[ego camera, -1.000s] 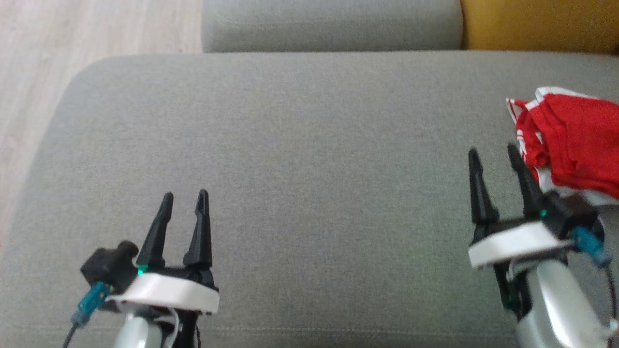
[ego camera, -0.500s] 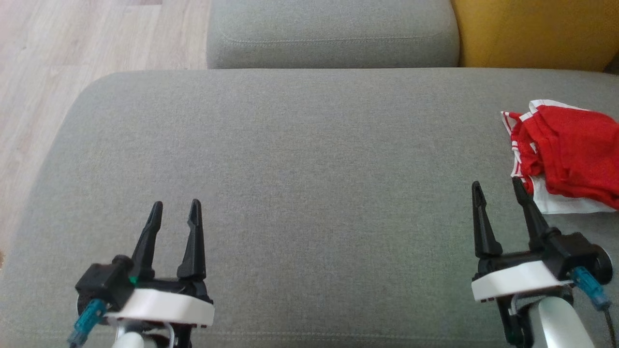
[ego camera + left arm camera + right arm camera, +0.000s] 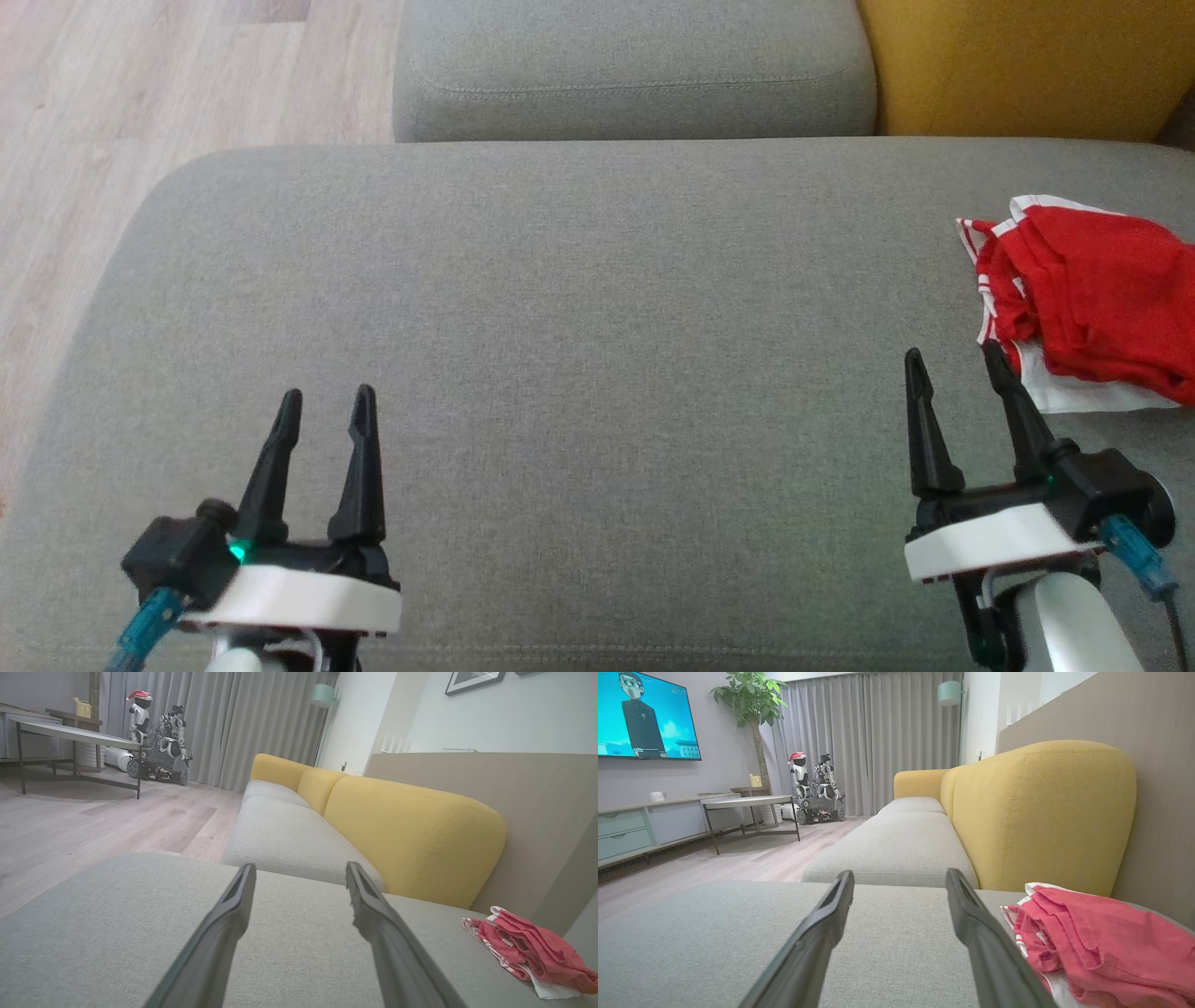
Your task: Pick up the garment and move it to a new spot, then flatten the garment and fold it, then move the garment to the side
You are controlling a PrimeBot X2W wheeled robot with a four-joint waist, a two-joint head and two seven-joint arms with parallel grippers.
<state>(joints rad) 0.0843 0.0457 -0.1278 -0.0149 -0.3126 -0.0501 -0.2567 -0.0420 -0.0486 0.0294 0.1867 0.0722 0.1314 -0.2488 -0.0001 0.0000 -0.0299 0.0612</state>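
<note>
The garment (image 3: 1092,308), a red piece with white trim and a white underlayer, lies in a layered bundle on the large grey seat cushion (image 3: 597,327) at its far right side, close to the yellow backrest (image 3: 1018,65). It is loosely folded. The left gripper (image 3: 324,406) is positioned over the near left part of the same cushion with its jaws spread apart and nothing between them; it is well apart from the garment. The right gripper (image 3: 952,359) is positioned over the near right part of the cushion, jaws likewise spread and holding nothing. Its outer finger (image 3: 1013,401) ends just beside the near left edge of the garment; whether it touches the fabric cannot be determined. In the right wrist view the garment sits immediately to the right of that finger, against the base of the backrest. A second grey cushion (image 3: 635,75) adjoins the large cushion on its far side, with wood flooring (image 3: 140,93) to the left. The wrist views show a low table (image 3: 747,802), grey curtains (image 3: 868,737) and a wall screen (image 3: 644,714) further back.
</note>
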